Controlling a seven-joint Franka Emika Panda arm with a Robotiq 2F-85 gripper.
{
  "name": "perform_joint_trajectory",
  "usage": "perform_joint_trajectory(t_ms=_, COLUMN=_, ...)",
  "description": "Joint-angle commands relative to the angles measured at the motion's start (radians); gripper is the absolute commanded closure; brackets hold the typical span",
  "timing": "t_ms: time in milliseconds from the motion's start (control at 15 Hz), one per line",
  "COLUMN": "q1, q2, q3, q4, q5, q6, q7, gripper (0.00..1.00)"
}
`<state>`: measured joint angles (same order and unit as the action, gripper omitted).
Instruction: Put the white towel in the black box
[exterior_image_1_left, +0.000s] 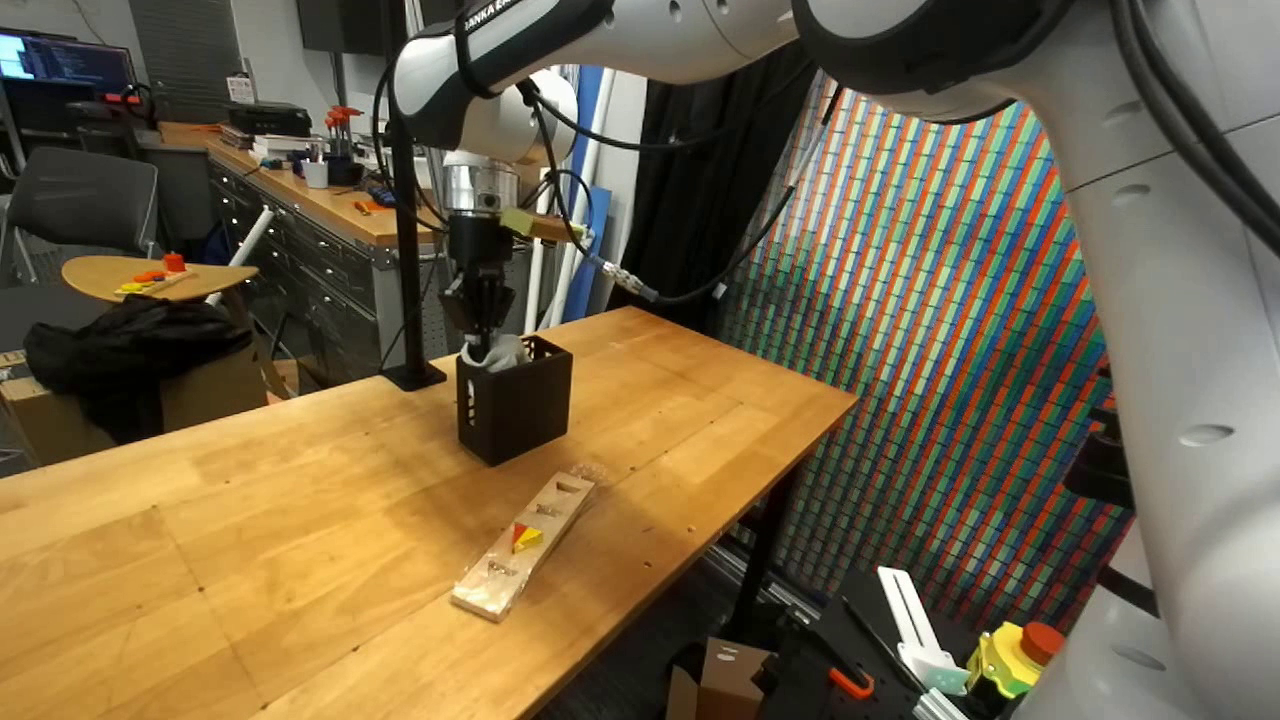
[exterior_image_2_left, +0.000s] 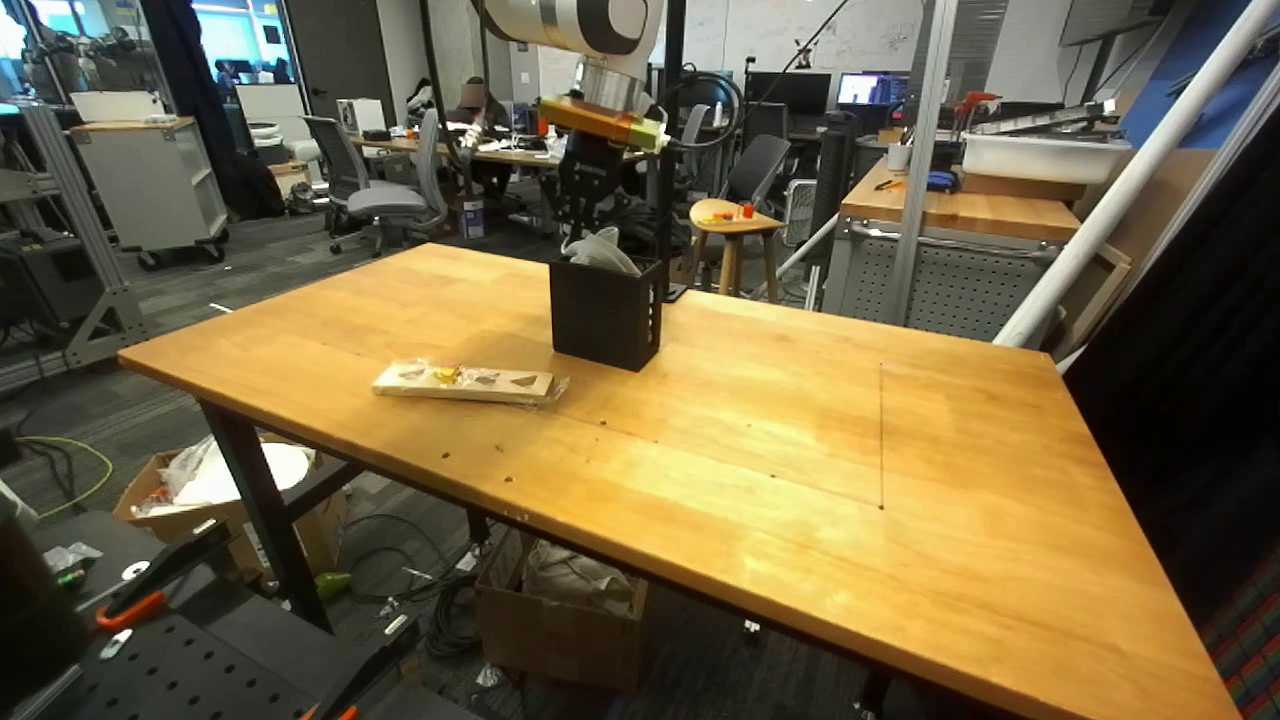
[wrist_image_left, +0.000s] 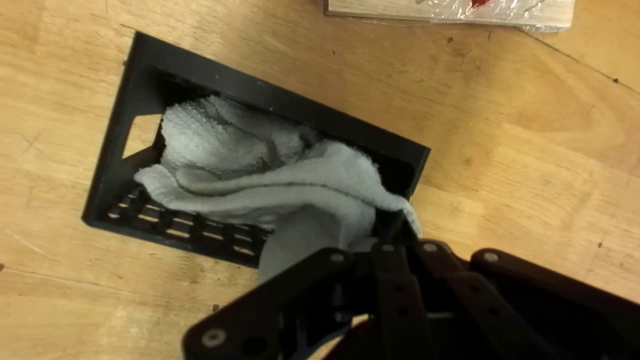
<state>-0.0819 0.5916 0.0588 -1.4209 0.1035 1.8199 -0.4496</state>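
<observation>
Judging by the lie of things, well into the last step: settling the white towel inside the black box, open at the top, on the desk. For the towel: lying mostly within the walls in the wrist view, bunched in thick folds, yet rising above the rim beside the end effector in both exterior views and seeming to reach in a thin strip over a short edge. For the end effector: pointing down at that same end, pressed together at the fingers, with tips down among the cloth. Impossible to tell whether pinching a fold or merely pushing.

Next, as a judgement: press the raised part lower, coax the strip in past the edge, then spread the fingers and rise straight up. Before rising, make sure of a clean release; with a fold caught, likely to drag cloth back out or tip the box. Go slowly and vertically, to avoid snagging the rim. No need to approach the wooden board, lying on the desk apart from the box. Count as nearly done, but not finished before letting go and clearing the rim.
</observation>
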Motion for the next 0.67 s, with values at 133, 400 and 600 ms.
perform_joint_trajectory(t_ms=133, q1=-0.016, q2=-0.038, q3=-0.005, q4=-0.059, q5=-0.007, q6=0.043, q7=0.013, gripper=1.0)
perform_joint_trajectory(t_ms=400, q1=-0.027, q2=-0.023, q3=-0.005, q4=-0.044, q5=0.0, q6=0.034, q7=0.01, gripper=1.0)
perform_joint_trajectory(t_ms=600, q1=-0.033, q2=-0.016, q3=-0.004, q4=-0.039, q5=0.006, q6=0.03, q7=0.011, gripper=1.0)
